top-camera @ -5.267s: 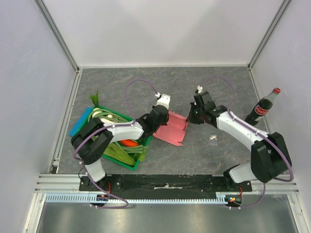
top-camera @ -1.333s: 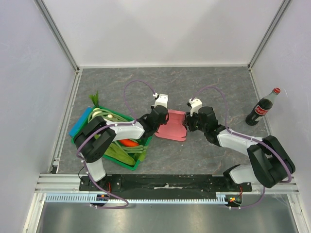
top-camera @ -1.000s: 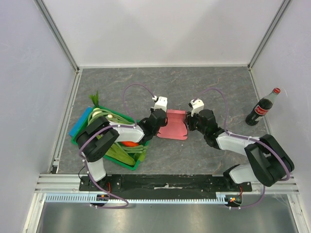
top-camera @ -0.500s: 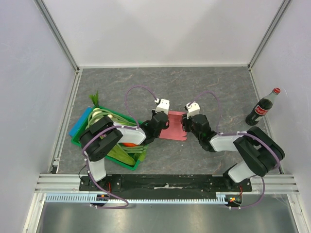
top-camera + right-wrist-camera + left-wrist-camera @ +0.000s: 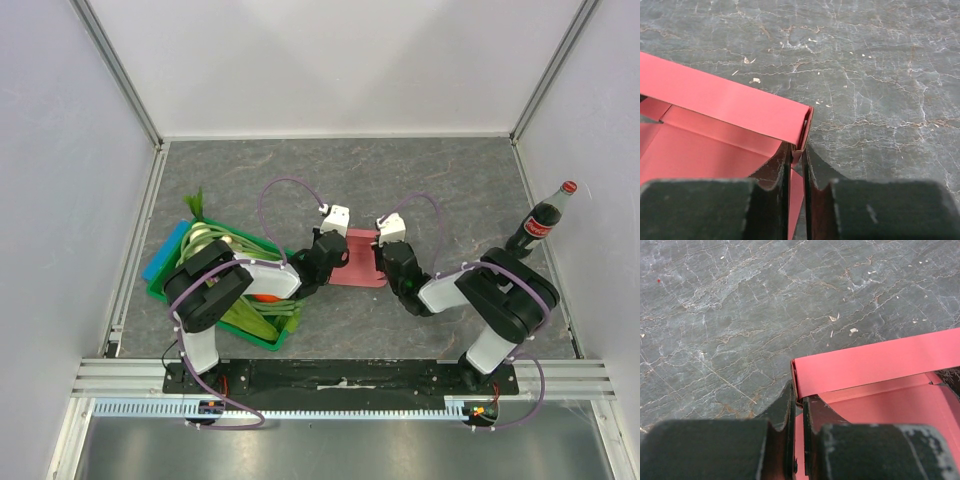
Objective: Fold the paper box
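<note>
Top external: working near to far, both arms reach in from the near edge and meet mid-table at the paper box (image 5: 358,264). It lies on the grey table (image 5: 300,180), just right of the green crate (image 5: 268,343) of vegetables.

Left wrist: left gripper (image 5: 799,400) is pinched nearly closed on the left end of the box's far wall (image 5: 875,365), with card between the fingers.

Right wrist: right gripper (image 5: 797,150) mirrors that. Its jaws are narrowed onto the right end of the same wall (image 5: 725,105), and the pink edge is visible in the gap.

Progress, as a judgement:
- Done: the far wall stands up and looks doubled over on itself, with a small tab showing inside at each end.
- Base panel lies flat in front of that wall.
- Left: no other standing side is visible, so the side and near walls probably have to be raised and locked. Call it early to mid. The near edge of the box shows between the grippers.

Far right, well apart from the box: a dark cola bottle (image 5: 538,225), red cap, red label. The label script is too small to read. No other writing is legible on the box or crate.
</note>
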Available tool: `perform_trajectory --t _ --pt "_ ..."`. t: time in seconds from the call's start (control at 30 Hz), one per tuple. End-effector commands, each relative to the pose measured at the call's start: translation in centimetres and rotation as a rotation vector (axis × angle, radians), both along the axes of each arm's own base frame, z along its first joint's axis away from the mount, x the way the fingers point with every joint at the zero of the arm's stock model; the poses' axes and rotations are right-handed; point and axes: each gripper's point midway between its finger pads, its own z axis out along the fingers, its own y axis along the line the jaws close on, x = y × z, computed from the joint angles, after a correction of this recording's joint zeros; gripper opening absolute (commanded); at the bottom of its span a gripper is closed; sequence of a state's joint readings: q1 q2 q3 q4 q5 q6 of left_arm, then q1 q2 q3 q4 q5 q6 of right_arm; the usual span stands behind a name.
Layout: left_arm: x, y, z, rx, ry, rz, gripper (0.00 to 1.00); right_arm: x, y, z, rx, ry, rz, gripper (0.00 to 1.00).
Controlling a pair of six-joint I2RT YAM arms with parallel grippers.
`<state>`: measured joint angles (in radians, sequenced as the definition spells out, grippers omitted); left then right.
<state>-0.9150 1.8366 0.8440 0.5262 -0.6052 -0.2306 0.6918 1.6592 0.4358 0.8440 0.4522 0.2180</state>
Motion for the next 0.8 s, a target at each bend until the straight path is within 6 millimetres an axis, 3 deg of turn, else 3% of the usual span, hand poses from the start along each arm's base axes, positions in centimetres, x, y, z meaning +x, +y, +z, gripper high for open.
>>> perform_trajectory --t 0.0,0.1,0.23,0.27,0.3,0.4,0.77 --pt "-0.6 -0.9 0.5 -0.015 -0.016 -0.004 0.02 1.1 0.4 1.2 0.024 -0.056 -0.080 0.12" --pt "-0.6 -0.5 0.7 -0.018 -0.025 0.033 0.02 1.2 -0.1 1.1 0.000 -0.052 -0.142 0.00" --pt "-0.8 -0.2 0.6 -0.067 -0.006 0.097 0.02 1.0 -1.5 1.1 -0.036 -0.088 -0.341 0.00" --pt "-1.0 0.0 0.2 -0.063 0.008 0.112 0.02 0.3 -3.8 2.1 -0.071 -0.149 -0.521 0.00" --pt "-0.9 0.2 0.1 -0.074 0.013 0.134 0.02 -0.4 -4.6 1.2 -0.130 -0.135 -0.569 0.00" --pt "-0.9 1.1 -0.5 -0.020 0.020 0.192 0.02 -0.5 -4.1 0.9 -0.106 -0.137 -0.615 0.00" --pt "-0.7 1.2 -0.6 0.041 0.008 0.162 0.02 -0.2 -2.9 -0.7 -0.079 -0.095 -0.590 0.00"
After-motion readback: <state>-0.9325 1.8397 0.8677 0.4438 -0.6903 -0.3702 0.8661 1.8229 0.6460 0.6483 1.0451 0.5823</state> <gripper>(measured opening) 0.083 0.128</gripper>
